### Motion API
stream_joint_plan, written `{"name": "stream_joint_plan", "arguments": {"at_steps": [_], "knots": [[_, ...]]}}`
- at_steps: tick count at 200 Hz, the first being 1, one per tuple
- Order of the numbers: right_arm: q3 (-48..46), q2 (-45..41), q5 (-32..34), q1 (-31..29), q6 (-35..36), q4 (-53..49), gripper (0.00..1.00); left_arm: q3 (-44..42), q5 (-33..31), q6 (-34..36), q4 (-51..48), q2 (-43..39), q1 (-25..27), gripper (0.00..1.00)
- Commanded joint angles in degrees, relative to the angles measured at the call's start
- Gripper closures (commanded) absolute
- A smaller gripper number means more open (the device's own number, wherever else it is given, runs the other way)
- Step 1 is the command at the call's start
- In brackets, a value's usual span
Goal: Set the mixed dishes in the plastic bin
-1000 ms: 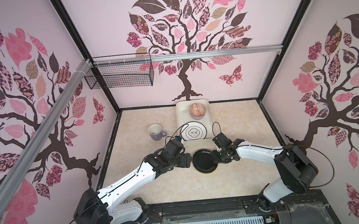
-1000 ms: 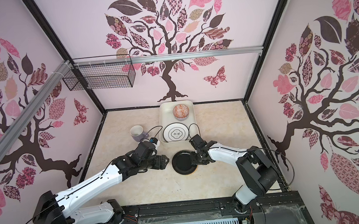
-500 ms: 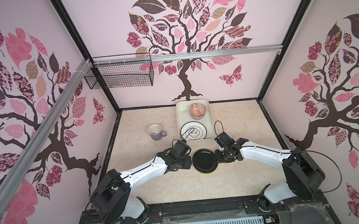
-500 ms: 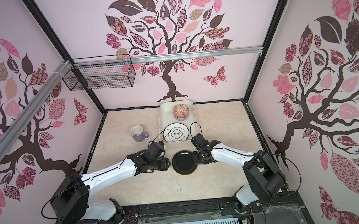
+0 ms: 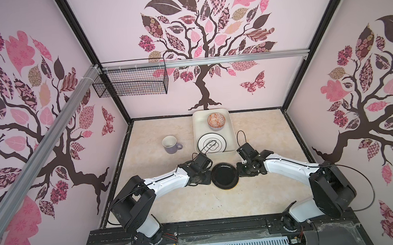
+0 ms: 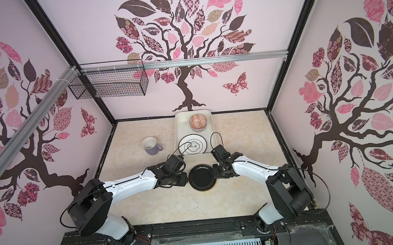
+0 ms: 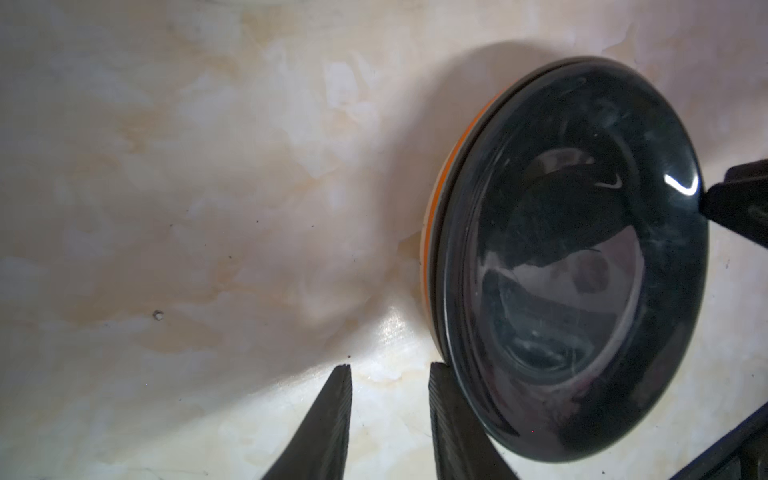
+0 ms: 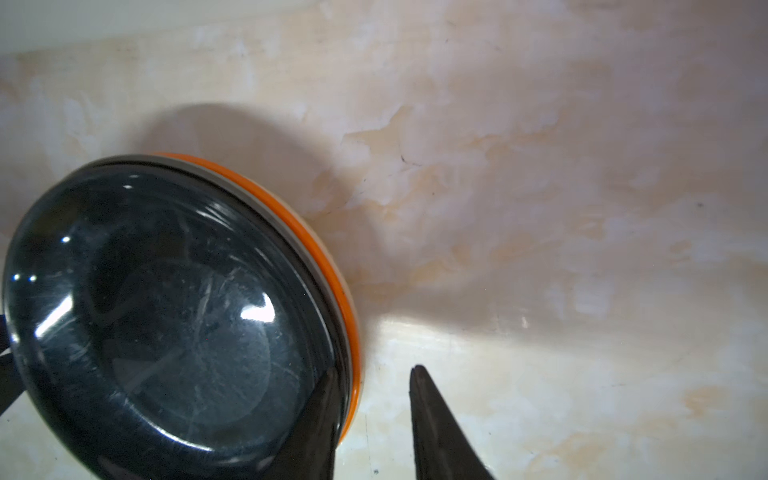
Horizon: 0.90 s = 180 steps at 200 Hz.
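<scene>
Left wrist view: left hand (image 7: 388, 368) released, bare surface (image 5: 196, 205) between its fingers, one finger against the black plate (image 7: 573, 257) rim. Black plate sits on orange plate (image 8: 332, 266), on the surface near the plastic bin (image 5: 199, 123). Right hand (image 8: 374, 370) unclenched, straddling the stack's rim. In bin: orange-patterned bowl (image 5: 216, 121), white black-ringed plate (image 5: 212, 144). Lavender mug (image 5: 170, 144) outside, beside bin.

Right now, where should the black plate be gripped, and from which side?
Likely the black plate rim nearest the right gripper, coming low from that side: it lies flat on an orange plate, so only its raised edge gives a pinch.
</scene>
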State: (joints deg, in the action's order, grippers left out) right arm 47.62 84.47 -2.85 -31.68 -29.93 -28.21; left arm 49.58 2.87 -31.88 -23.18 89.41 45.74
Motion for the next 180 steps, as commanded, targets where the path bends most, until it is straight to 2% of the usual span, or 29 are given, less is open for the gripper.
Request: {"name": "stream_joint_plan", "arguments": {"at_steps": [1,122,158,180], "knots": [[0.7,-1.7,-0.4,0.8,1.0,-0.8,0.64,2.8,-0.2,0.4,-0.2,-0.5,-0.1,0.64],[1.6,-1.4,-0.9,1.3,1.9,-0.9,0.64,5.2,-0.7,0.9,-0.5,1.7,-0.1,0.64],[1.5,-1.5,-1.0,1.8,2.2,-0.9,0.64,5.8,-0.1,1.2,0.2,3.6,-0.1,0.68],[1.5,-1.6,-1.0,2.3,2.3,-0.9,0.66,6.3,-0.1,1.4,0.1,4.5,-0.1,0.75]]}}
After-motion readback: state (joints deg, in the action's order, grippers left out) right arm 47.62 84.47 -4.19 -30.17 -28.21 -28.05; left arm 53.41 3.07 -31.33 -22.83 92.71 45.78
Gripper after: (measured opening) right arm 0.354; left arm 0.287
